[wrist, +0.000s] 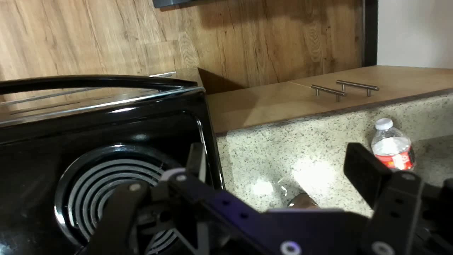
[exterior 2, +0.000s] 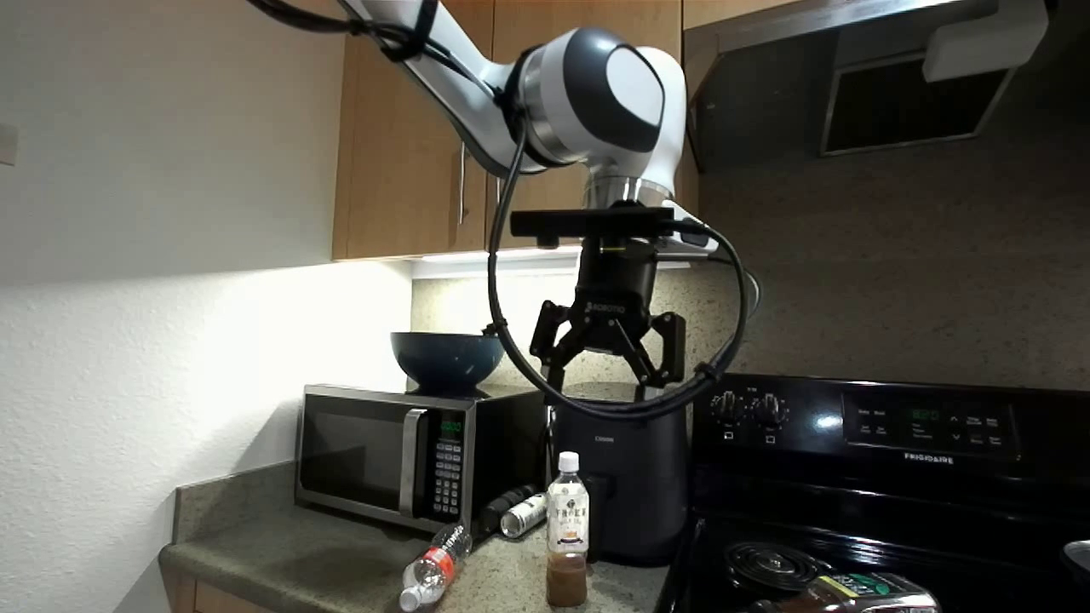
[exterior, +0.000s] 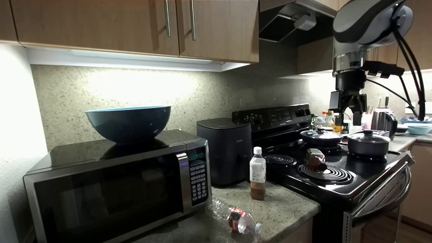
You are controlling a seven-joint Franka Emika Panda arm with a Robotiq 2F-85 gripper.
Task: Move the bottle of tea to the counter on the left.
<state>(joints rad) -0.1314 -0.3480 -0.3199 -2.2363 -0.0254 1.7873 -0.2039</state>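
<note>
The bottle of tea [exterior: 316, 158] is small and dark brown with a dark cap. It lies on its side on a coil burner; its label also shows in an exterior view [exterior 2: 860, 593]. In the wrist view it does not show clearly, probably hidden behind my gripper. The counter [exterior: 287, 209] is light speckled stone beside the stove, also seen in the wrist view [wrist: 269, 141]. My gripper [exterior: 349, 119] is open and empty, high above and apart from the bottle of tea. In the wrist view its fingers [wrist: 279, 157] span the border of stove and counter.
A clear white-capped bottle [exterior: 258, 173] with brown liquid stands on the counter. A red-labelled clear bottle [exterior: 239, 219] lies near the microwave [exterior: 118, 192]. A black air fryer [exterior: 224, 152] stands behind. A pan [exterior: 320, 137] and pot [exterior: 368, 145] sit on the stove.
</note>
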